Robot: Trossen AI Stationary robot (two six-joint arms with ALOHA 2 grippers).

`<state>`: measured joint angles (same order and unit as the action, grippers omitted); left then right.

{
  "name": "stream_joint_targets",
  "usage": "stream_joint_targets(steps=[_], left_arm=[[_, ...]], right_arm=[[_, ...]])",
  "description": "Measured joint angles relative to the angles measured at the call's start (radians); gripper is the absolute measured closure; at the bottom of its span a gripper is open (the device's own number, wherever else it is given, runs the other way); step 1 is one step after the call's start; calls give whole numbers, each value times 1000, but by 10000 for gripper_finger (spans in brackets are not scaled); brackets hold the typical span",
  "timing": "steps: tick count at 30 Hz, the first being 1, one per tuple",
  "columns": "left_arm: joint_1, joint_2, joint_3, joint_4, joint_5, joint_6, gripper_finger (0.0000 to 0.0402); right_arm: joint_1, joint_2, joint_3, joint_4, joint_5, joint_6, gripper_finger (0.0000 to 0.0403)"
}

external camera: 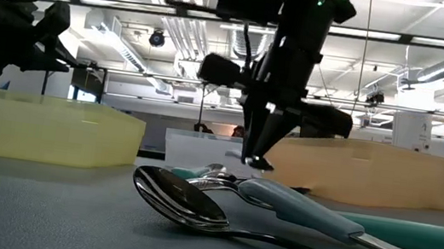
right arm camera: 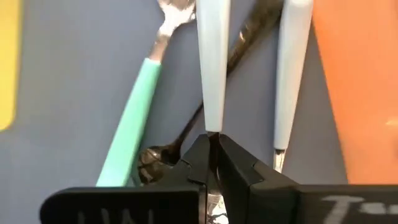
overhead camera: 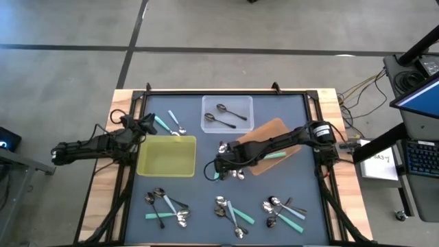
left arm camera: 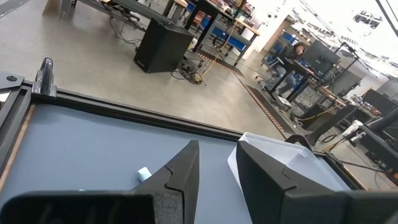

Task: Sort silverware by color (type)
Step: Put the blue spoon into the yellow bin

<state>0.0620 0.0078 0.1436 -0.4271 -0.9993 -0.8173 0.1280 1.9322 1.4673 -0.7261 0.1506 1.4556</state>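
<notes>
1. Nearest the low camera, a shiny spoon (external camera: 182, 198) lies bowl-down on the dark grey surface (external camera: 22, 210), with a pale-blue handle (external camera: 305, 211) and a teal handle (external camera: 414, 232) crossing just behind it.
2. Behind these, the right hand (right arm camera: 211, 144) is down at the mid-surface cluster, its fingers pinched shut on the metal neck of a pale-blue-handled utensil (right arm camera: 211, 68); a teal-handled spoon (right arm camera: 134, 118), a dark spoon (right arm camera: 186, 134) and a second pale-blue handle (right arm camera: 289, 74) lie beside it.
3. More silverware sits in three heaps (overhead camera: 230, 213) along the near edge.
4. Farther back stand the yellow tray (overhead camera: 167, 156), orange-brown tray (overhead camera: 274, 137) and clear tray (overhead camera: 227, 113) with two dark spoons.
5. The left hand (left arm camera: 214, 171) hovers partly open and empty by the yellow tray.
6. Beyond lies a workshop with desks and a seated person (left arm camera: 292, 59).
</notes>
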Motion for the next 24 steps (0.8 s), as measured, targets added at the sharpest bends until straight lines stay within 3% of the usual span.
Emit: stream_joint_targets(steps=[13,24], left_arm=[[0,1,0,0,0,0,313],[0,1,0,0,0,0,313]], right_arm=[[0,-163,2,20,244,-83,392],[0,-222,2,70,327,-182,392]])
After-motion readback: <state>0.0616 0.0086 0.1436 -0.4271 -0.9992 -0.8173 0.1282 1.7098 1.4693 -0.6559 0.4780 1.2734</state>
